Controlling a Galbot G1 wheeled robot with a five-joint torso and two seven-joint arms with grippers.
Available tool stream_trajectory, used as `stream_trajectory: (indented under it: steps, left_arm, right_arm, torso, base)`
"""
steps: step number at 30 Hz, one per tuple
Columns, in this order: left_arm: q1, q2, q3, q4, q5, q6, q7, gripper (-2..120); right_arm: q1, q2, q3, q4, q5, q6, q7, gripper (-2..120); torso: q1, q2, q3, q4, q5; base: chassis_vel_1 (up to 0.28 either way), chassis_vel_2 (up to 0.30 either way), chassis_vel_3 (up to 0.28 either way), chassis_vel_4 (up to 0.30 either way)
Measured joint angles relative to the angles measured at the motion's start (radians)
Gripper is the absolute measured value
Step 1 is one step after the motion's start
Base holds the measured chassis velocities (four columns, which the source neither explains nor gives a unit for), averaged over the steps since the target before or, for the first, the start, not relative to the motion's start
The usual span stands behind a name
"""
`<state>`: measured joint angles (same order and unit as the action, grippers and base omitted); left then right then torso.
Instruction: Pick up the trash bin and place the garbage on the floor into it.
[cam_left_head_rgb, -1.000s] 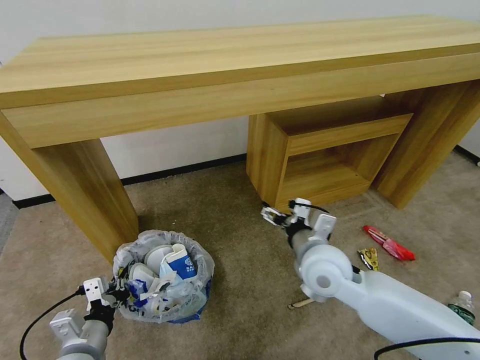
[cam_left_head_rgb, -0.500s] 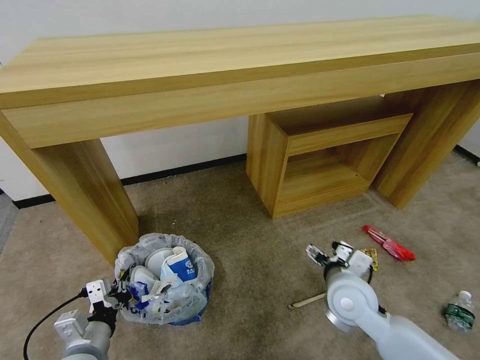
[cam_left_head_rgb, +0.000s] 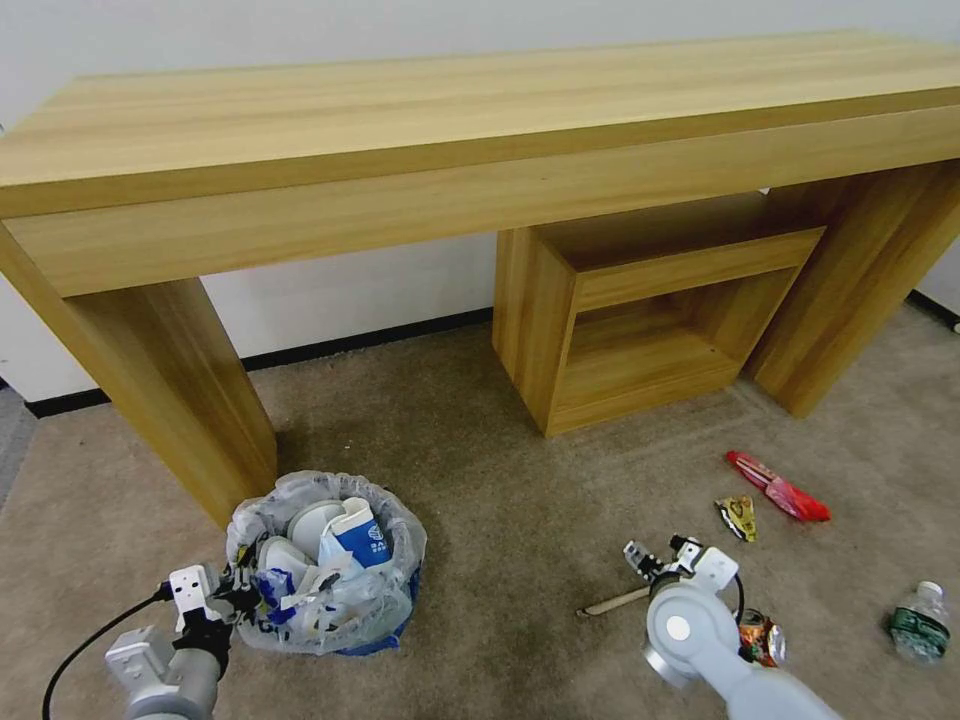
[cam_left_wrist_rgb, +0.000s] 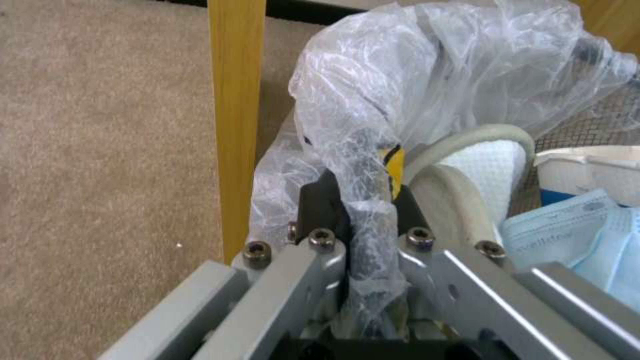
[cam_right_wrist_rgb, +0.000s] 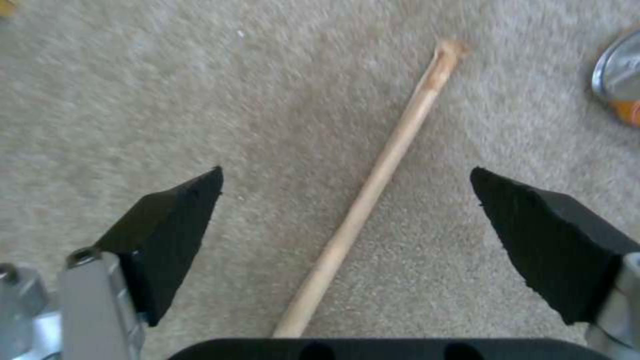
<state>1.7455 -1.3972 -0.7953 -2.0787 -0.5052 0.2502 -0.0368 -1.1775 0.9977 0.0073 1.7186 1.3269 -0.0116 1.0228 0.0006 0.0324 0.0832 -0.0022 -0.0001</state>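
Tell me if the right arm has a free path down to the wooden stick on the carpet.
Probably yes. The right gripper hangs open directly over the wooden stick, which lies flat on the carpet between the fingers. Nothing lies between the gripper and the stick; the crushed can sits off to one side.

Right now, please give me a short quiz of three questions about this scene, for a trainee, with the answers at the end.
1. True or false: the left end effector is shut on the bagged rim of the trash bin.
2. Which item lies on the floor between the open fingers of the right end effector?
A. the plastic bottle
B. the wooden stick
C. the red wrapper
3. Fill in: the yellow wrapper lies beside the ___ wrapper, near the wooden desk.

Key: 1 true; 2 B; 3 red.
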Motion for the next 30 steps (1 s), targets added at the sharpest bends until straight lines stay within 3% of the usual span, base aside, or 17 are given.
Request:
stream_trajectory:
  steps: [6, 21, 24, 30]
  left_arm:
    - [0.006, -0.004, 0.0, -0.007, 0.001, -0.001, 0.0, 3]
    - [0.017, -0.003, -0.001, -0.016, -0.001, -0.007, -0.001, 3]
    - [0.019, -0.003, 0.0, -0.017, -0.001, -0.008, -0.001, 3]
    - [0.022, -0.003, 0.003, -0.021, -0.002, -0.009, 0.0, 3]
  right_arm:
    - [0.013, 0.071, -0.007, -0.113, -0.041, 0.024, -0.04, 89]
    - [0.021, 0.185, -0.011, -0.218, -0.104, 0.048, -0.074, 84]
    - [0.021, 0.209, -0.009, -0.242, -0.126, 0.056, -0.083, 74]
    - [0.019, 0.23, -0.008, -0.285, -0.158, 0.071, -0.106, 68]
  torso:
    - [0.0, 0.0, 0.0, 0.0, 0.0]
    - [0.0, 0.0, 0.0, -0.0001, -0.0001]
    - [0.0, 0.0, 0.0, -0.0001, -0.0001]
    - [0.0, 0.0, 0.0, -0.0001, 0.0]
  base:
    - [0.0, 0.0, 0.0, 0.0]
    - [0.0, 0.0, 0.0, 0.0]
    - [0.0, 0.0, 0.0, 0.0]
    - [0.0, 0.0, 0.0, 0.0]
